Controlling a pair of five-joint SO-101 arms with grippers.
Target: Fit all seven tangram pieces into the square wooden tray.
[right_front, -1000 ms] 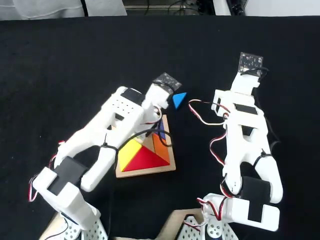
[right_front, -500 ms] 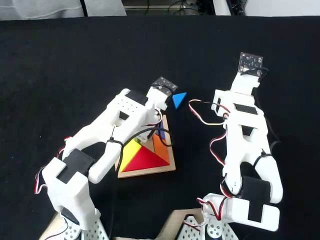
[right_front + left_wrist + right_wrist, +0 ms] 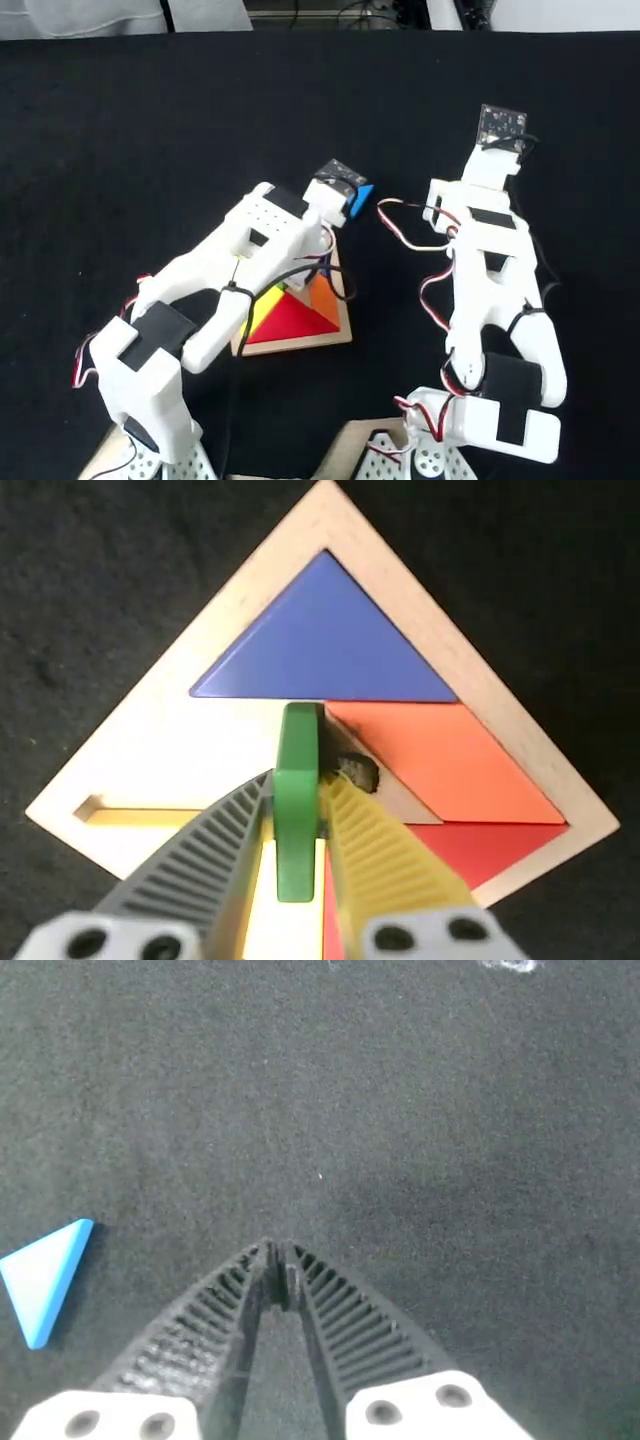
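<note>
The square wooden tray (image 3: 150, 740) holds a dark blue triangle (image 3: 325, 635), an orange parallelogram (image 3: 440, 760), a red triangle (image 3: 490, 845) and a yellow piece (image 3: 140, 818). My left gripper (image 3: 298, 778) hovers over the tray's bare middle, shut on a green piece (image 3: 297, 820) held on edge. From above, the left arm (image 3: 250, 250) covers the tray's (image 3: 300, 343) far half. A light blue triangle (image 3: 362, 197) lies on the cloth just past the tray, partly under the left wrist. My right gripper (image 3: 278, 1260) is shut and empty above the cloth, beside that triangle (image 3: 45, 1275).
Black cloth covers the whole table. The right arm (image 3: 490, 250) stretches away from its base at the right, a red and white cable (image 3: 410, 215) looping off it toward the light blue triangle. Open cloth lies at the far left and far right.
The left arm has shifted slightly right and lowered the green piece, now covering part of the light blue triangle. The right arm has stayed still.
</note>
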